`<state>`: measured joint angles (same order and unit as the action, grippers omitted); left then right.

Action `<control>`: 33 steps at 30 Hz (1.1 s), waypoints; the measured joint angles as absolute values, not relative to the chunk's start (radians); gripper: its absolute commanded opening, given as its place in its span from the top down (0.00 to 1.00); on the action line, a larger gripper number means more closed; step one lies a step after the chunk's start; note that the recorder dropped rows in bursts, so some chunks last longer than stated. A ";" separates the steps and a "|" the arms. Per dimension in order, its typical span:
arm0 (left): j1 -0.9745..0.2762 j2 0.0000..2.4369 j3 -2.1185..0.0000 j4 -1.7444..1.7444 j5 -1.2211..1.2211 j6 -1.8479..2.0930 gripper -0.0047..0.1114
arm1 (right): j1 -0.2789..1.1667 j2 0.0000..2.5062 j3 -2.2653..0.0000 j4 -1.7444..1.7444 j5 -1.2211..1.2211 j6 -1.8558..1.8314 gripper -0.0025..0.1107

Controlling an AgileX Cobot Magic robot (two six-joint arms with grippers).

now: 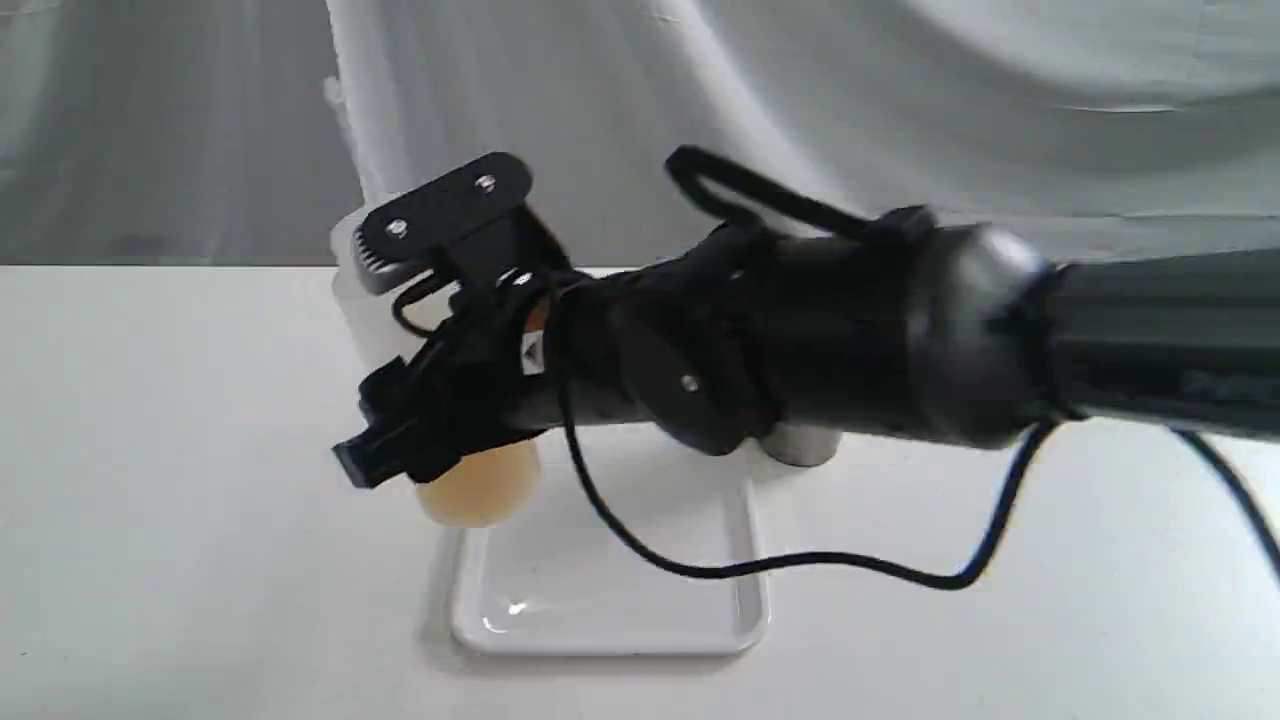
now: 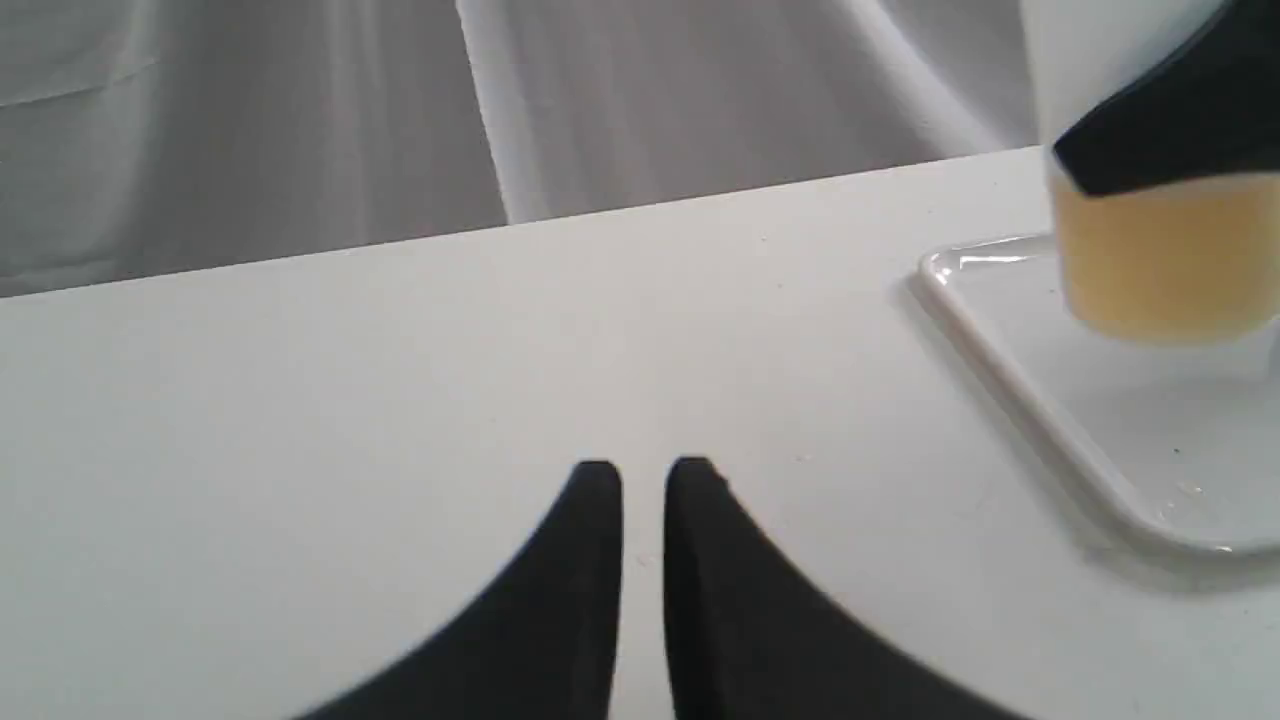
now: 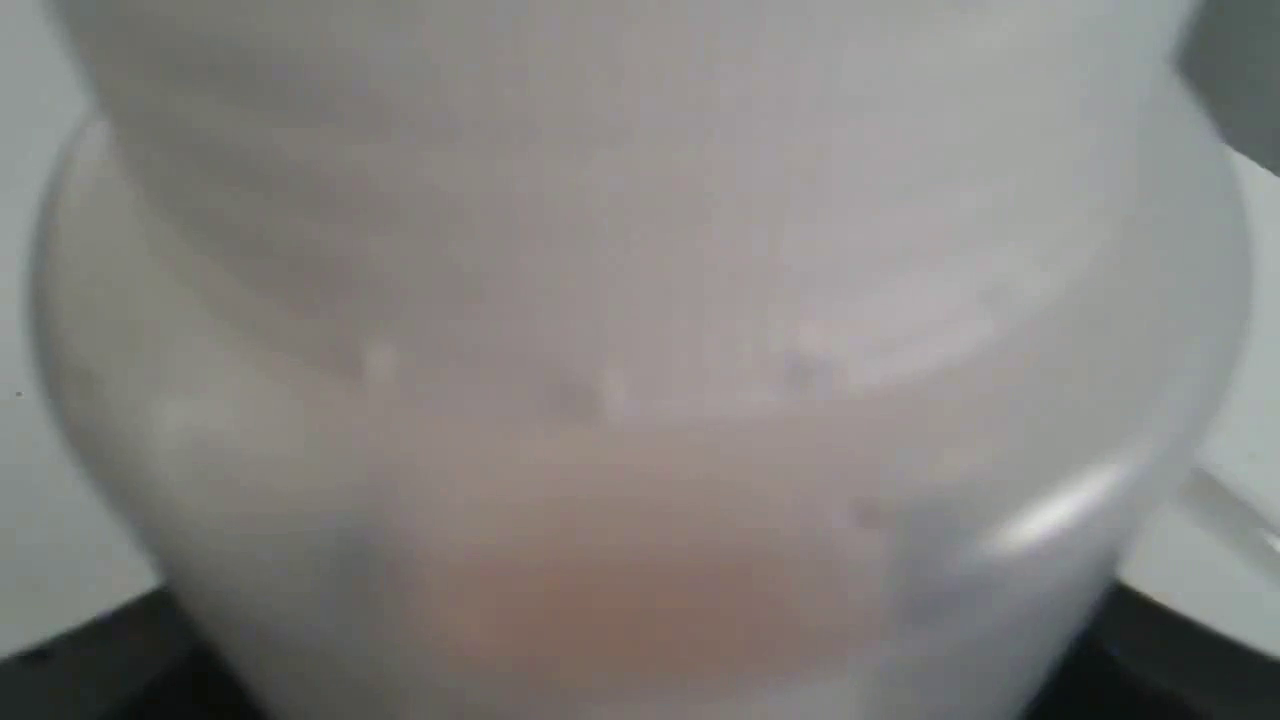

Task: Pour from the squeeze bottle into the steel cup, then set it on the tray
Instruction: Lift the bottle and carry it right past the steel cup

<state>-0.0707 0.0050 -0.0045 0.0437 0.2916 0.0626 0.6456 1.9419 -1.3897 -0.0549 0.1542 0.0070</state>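
The squeeze bottle [image 1: 482, 487] is upright, amber liquid showing in its lower part, over the far left corner of the white tray [image 1: 610, 600]. My right gripper [image 1: 445, 425] reaches across from the right and is shut on the bottle's body. Whether the base touches the tray I cannot tell. The nozzle is hidden. Up close, the bottle [image 3: 640, 400] fills the right wrist view. The left wrist view shows the bottle [image 2: 1160, 265] and the tray [image 2: 1010, 375] off to one side. Only a sliver of the steel cup [image 1: 800, 447] shows behind the right arm. My left gripper [image 2: 645, 480] is shut, empty, raised over the table.
A black cable [image 1: 800, 565] loops down from the right arm over the tray's right edge. A white table [image 1: 150, 450] carries everything, with grey cloth [image 1: 900, 90] hanging behind it.
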 measured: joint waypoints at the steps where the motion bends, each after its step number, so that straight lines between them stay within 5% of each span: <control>1: -0.071 0.005 -0.004 0.044 0.292 0.063 0.89 | 0.637 1.920 -1.374 -0.057 0.156 0.017 0.62; 22: -0.071 0.005 -0.004 0.044 0.292 0.063 0.89 | 0.253 1.409 -0.903 -0.257 0.340 0.115 0.62; 33: -0.071 0.005 -0.004 0.044 0.292 0.063 0.89 | 0.097 1.346 -0.783 -0.344 0.347 0.119 0.62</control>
<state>-0.0707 0.0050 -0.0045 0.0437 0.2916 0.0626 0.0967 1.3459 -0.7826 -0.3444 0.3467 0.1192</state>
